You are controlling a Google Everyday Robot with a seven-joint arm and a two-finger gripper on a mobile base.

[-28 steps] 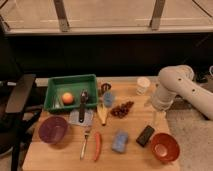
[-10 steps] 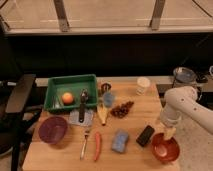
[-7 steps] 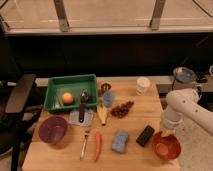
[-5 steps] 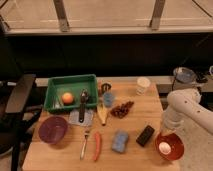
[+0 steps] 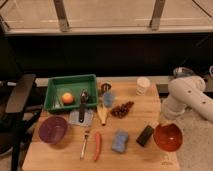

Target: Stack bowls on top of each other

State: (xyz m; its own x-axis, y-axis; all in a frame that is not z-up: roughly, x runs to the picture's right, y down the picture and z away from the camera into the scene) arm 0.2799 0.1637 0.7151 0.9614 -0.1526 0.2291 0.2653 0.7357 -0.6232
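1. The gripper point(image 5: 162, 126) is hanging at the end of the white arm, low over one end of the table point(image 5: 131, 161). Its fingers are pressed together on the rim of the orange bowl point(image 5: 169, 141), which is directly below it.
2. It is pinching the rim and not the body, probably because the bowl is too wide for the jaws to go around it.
3. The orange bowl is facing open side up, which suits nesting. Whether it is touching the table cannot be told.
4. The purple bowl point(image 5: 52, 129) is sitting well apart from the gripper, at the opposite end of the table. It is also open side up and empty, so it seems to be serving as the base.
5. Between the gripper and the purple bowl, a black block point(image 5: 145, 135), a sponge point(image 5: 120, 141) and a fork point(image 5: 85, 142) are lying. The carry is therefore likely needing some height.
6. The stacking is not yet done, and lifting looks like the step in hand.
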